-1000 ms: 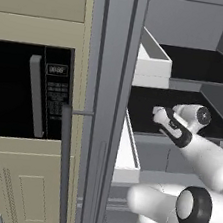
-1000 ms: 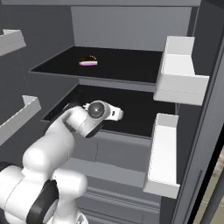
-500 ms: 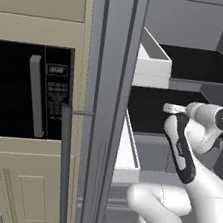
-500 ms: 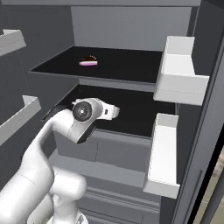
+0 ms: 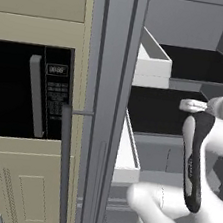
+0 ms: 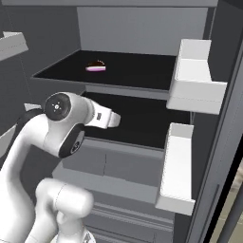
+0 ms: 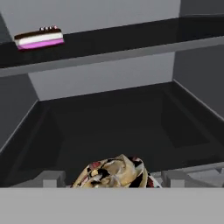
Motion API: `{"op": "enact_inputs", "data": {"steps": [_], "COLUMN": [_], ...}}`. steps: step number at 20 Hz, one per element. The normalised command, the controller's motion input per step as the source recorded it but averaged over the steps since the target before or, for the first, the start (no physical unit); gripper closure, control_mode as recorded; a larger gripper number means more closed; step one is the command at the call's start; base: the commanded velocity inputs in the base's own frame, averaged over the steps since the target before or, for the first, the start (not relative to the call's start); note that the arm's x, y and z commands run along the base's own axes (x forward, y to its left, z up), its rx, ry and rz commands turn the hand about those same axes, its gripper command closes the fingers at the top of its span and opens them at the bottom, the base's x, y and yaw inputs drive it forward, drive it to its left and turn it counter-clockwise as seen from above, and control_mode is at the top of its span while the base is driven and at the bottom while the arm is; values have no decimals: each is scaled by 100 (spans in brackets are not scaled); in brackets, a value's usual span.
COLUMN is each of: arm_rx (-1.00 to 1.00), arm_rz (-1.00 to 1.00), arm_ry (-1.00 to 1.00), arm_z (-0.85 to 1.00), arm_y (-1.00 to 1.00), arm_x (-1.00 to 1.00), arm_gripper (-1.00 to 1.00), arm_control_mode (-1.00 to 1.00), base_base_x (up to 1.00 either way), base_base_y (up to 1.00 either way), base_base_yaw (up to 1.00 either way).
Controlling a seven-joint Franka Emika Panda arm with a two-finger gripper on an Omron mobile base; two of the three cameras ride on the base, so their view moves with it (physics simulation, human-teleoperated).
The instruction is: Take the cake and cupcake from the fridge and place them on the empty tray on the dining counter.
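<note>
My gripper (image 7: 113, 186) has its fingers spread apart with the cupcake held between them, poised at the front lip of the fridge (image 6: 142, 28) lower black shelf. The cupcake (image 7: 114, 172) is held off that lower shelf, centred between the two tips and gripped by both. The cake (image 7: 39, 38) lies on the shelf above, well beyond the fingers toward the back left of the fridge.

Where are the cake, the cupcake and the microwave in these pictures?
cake (image 7: 39, 38): hand view, on the pink and white side of the slice.
cupcake (image 7: 114, 173): hand view, on its crinkled top, between the fingers.
microwave (image 5: 15, 91): left base view, on its dark door glass.
</note>
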Motion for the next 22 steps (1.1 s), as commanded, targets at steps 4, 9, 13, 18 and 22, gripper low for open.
{"op": "enact_inputs", "data": {"steps": [4, 9, 13, 18, 22], "arm_rx": [1, 0, 0, 0, 0], "arm_rz": [0, -1, -4, 0, 0], "arm_ry": [-34, -6, 0, 0, 0], "arm_z": [57, 67, 53, 0, 0], "arm_y": [9, 12, 20, 0, 0], "arm_x": [-100, -83, -71, 0, 0], "arm_gripper": [100, 100, 100, 100, 100], "arm_control_mode": [-100, -100, 100, 100, 100], "base_base_x": [0, 0, -25, -100, -100], "base_base_y": [0, 0, 4, 1, 9], "base_base_yaw": [0, 0, -1, -1, 0]}}
